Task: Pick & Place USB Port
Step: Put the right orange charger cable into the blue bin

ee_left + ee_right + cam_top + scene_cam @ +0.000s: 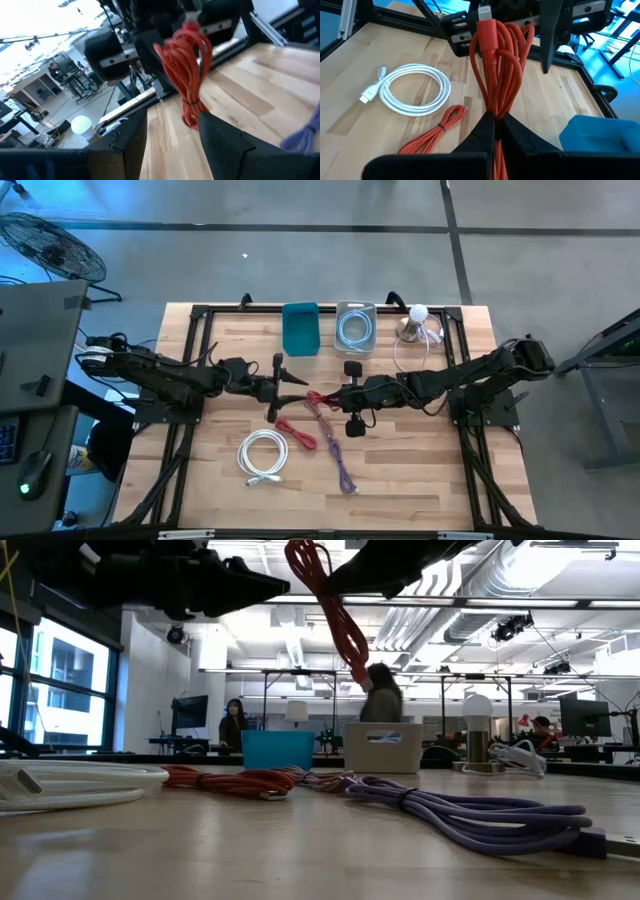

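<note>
Right gripper (495,122) clenched on a bundled red cable (496,65), fingers pinched tight partway along the bundle. The bundle stands up from the pinch and is held clear of the table (420,480), with its red connector plug at the far tip. In the high view this gripper (322,397) sits near table centre, arm reaching in from the right side.

Left gripper (170,130) faces the same red bundle (187,75) from the opposite side. Its jaws are parted with nothing between them, and the bundle hangs just beyond the gap. Whether the fingertips touch the cable cannot be told. In the high view the left gripper (283,385) is just beside the right one, the two nearly tip to tip.

On the tabletop:
- a second red-orange cable (437,130), tied and lying flat, between the held bundle and a coiled white cable (412,90);
- a purple cable (470,810), near the front in the low view;
- a teal bin (300,328) and a clear bin (354,327) holding a light coiled cable, side by side at the far edge;
- a small lamp with a white bulb (417,320), just beside the clear bin.

Low view: people show in the room behind.
</note>
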### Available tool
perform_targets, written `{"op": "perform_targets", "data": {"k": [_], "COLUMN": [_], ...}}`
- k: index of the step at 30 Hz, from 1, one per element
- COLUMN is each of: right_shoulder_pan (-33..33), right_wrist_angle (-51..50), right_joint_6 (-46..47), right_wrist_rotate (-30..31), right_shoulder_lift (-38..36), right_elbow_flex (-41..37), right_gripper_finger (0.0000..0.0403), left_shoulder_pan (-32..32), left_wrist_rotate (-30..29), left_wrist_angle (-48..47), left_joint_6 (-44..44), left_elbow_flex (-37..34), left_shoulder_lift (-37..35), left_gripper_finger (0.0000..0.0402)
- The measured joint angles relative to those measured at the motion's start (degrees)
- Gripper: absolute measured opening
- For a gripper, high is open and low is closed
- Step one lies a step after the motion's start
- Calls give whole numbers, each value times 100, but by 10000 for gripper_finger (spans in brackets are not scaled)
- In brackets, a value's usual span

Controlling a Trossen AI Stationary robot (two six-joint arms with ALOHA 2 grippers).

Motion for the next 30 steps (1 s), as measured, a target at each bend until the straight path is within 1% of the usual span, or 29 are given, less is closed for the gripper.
{"op": "perform_targets", "data": {"k": [5, 9, 15, 19, 24, 30], "right_shoulder_pan": [-2, -41, -79, -76, -76, -76], "right_wrist_angle": [55, 86, 92, 119, 232, 261], "right_joint_6": [-125, -147, -147, -147, -147, -150], "right_wrist_rotate": [32, 8, 2, -24, -177, -210], "right_shoulder_lift": [0, 3, 3, 3, 3, 3], "right_elbow_flex": [0, 0, 0, 0, 0, 0], "right_gripper_finger": [3, 3, 3, 3, 3, 3], "left_shoulder_pan": [0, 0, 0, 1, 0, 0], "left_wrist_rotate": [104, 250, 264, 382, 371, 350], "left_wrist_angle": [233, 265, 246, 239, 270, 273], "left_joint_6": [-316, -548, -951, -1032, -1052, -1052], "left_elbow_flex": [2, 2, 2, 2, 2, 2], "left_shoulder_lift": [0, 0, 0, 0, 0, 0], "left_gripper_finger": [172, 172, 172, 172, 172, 173]}}
